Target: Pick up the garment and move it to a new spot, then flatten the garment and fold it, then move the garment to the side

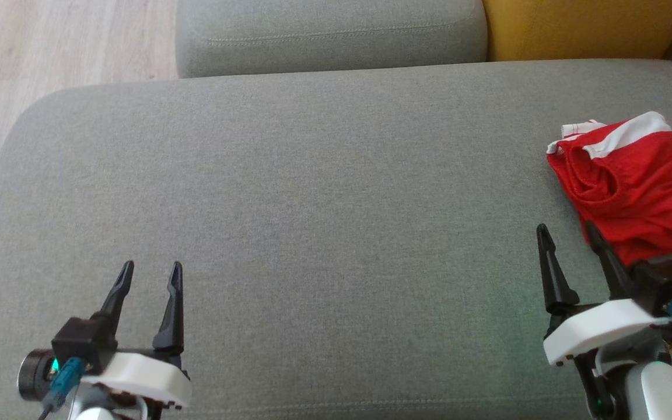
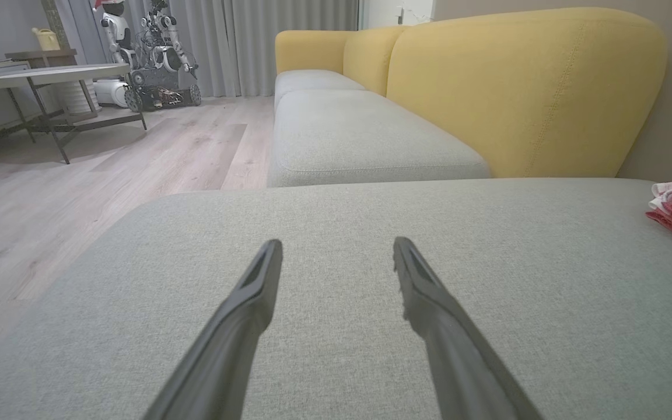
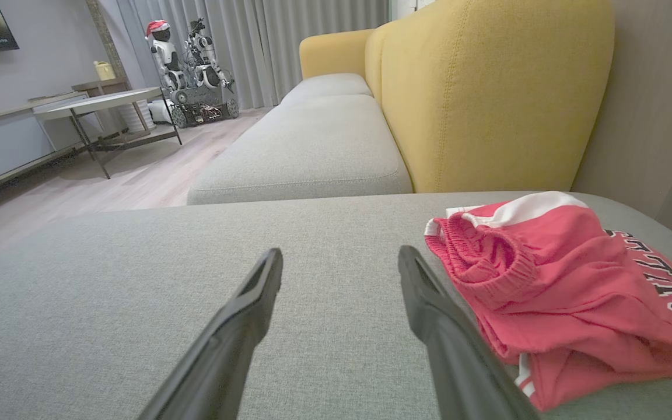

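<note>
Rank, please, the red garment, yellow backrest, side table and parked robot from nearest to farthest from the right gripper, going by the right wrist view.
1. red garment: beside the right gripper, on its right.
2. yellow backrest: ahead, to the right.
3. side table: far off on the left.
4. parked robot: behind the table, farthest back.
</note>
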